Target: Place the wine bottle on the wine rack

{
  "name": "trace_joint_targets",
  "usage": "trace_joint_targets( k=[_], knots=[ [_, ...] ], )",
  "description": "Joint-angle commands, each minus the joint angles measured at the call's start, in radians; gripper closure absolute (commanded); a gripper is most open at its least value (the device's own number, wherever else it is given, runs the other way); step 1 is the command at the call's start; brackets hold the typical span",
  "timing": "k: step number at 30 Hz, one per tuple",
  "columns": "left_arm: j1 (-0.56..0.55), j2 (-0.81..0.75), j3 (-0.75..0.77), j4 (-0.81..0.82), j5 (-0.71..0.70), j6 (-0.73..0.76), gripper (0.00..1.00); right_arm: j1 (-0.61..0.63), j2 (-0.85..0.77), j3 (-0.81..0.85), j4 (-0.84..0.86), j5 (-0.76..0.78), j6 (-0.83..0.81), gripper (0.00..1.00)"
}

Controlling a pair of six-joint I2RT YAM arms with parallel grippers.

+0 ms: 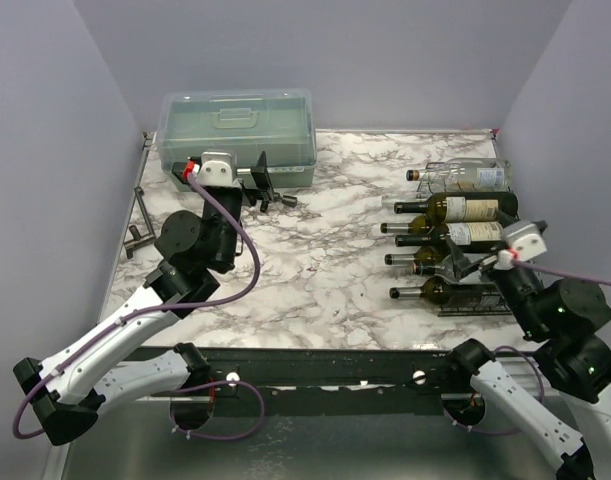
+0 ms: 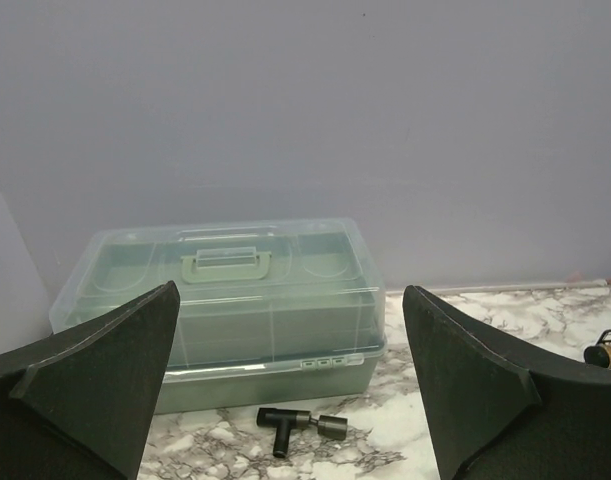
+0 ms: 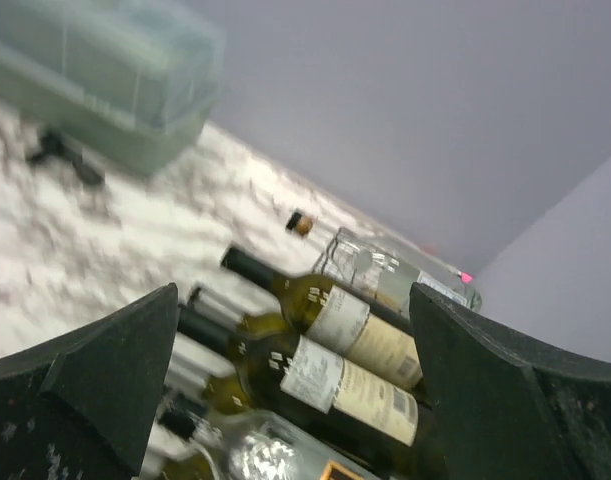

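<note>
The black wire wine rack (image 1: 477, 303) stands at the right of the marble table. Several wine bottles lie on it, necks to the left: a clear one (image 1: 467, 177) at the back, two dark labelled ones (image 1: 469, 208) (image 3: 357, 330), and lower ones (image 1: 435, 292) nearest me. My right gripper (image 1: 463, 262) is moving well above the rack's near side. Its jaws are open and empty, and the labelled bottles show between them in the right wrist view (image 3: 293, 290). My left gripper (image 1: 263, 186) is open and empty at the far left, facing the plastic box (image 2: 290, 290).
A translucent grey-green plastic box with a handle (image 1: 237, 132) (image 2: 225, 310) stands at the back left. A small black T-shaped part (image 1: 281, 200) (image 2: 297, 426) lies in front of it. A metal stand (image 1: 138, 232) is at the left edge. Walls close in on three sides.
</note>
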Motion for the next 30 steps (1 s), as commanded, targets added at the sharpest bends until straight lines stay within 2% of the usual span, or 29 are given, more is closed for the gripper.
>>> trace_joint_targets(
  k=[1, 5, 10, 18, 24, 30],
  knots=[
    [0.006, 0.008, 0.086, -0.027, -0.009, 0.024, 0.05, -0.004, 0.033, 0.077, 0.244, 0.158, 0.394, 0.0],
    [0.007, 0.004, 0.132, -0.064, -0.016, 0.02, 0.05, -0.003, 0.092, 0.141, 0.254, 0.192, 0.462, 0.0],
    [0.006, -0.015, 0.188, -0.101, -0.028, 0.023, 0.05, -0.002, 0.143, 0.239, 0.26, 0.394, 0.594, 0.0],
    [0.006, -0.04, 0.289, -0.142, -0.018, 0.029, 0.05, -0.003, 0.087, 0.251, 0.382, 0.388, 0.515, 0.0],
    [0.006, -0.061, 0.328, -0.145, -0.028, 0.045, 0.05, -0.003, 0.066, 0.264, 0.394, 0.387, 0.508, 0.0],
    [0.006, -0.065, 0.355, -0.145, -0.035, 0.063, 0.05, -0.003, 0.08, 0.284, 0.377, 0.457, 0.486, 0.0]
  ],
)
